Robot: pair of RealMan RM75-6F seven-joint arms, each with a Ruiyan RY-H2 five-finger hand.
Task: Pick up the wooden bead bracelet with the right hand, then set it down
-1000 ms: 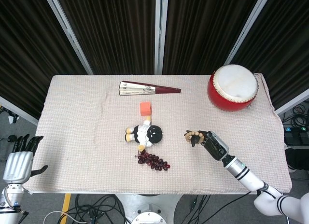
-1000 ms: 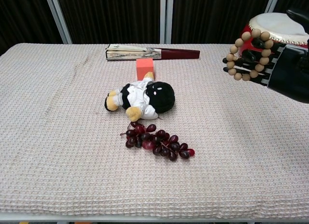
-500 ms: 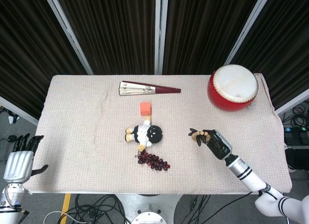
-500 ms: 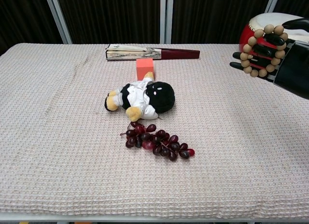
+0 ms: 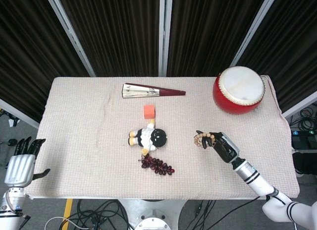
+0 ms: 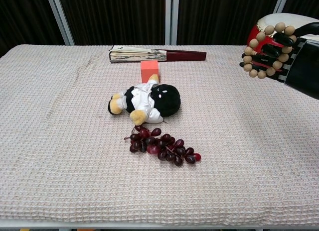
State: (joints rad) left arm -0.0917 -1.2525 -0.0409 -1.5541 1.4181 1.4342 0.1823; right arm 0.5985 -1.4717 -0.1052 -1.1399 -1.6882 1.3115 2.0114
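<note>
R hand (image 6: 291,54) grips wooden bead bracelet (image 6: 265,50), loop draped round the dark fingers, held clear above the cloth-covered table (image 6: 60,141) w/ red drum (image 5: 239,90) behind. Set-down likely straight down: bare cloth lies under the loop, plush doll (image 5: 148,138) well apart. L hand (image 5: 21,165) open, off table edge.

The table cloth (image 6: 60,141) is a matt, rough waffle weave. The bracelet (image 6: 265,49) is pale, smooth wooden beads on the glossy black plastic right hand (image 6: 294,59). Beside the soft plush doll (image 6: 144,101), the grapes (image 6: 162,147) look shiny. The drum (image 5: 238,89) has a glossy red shell.
</note>
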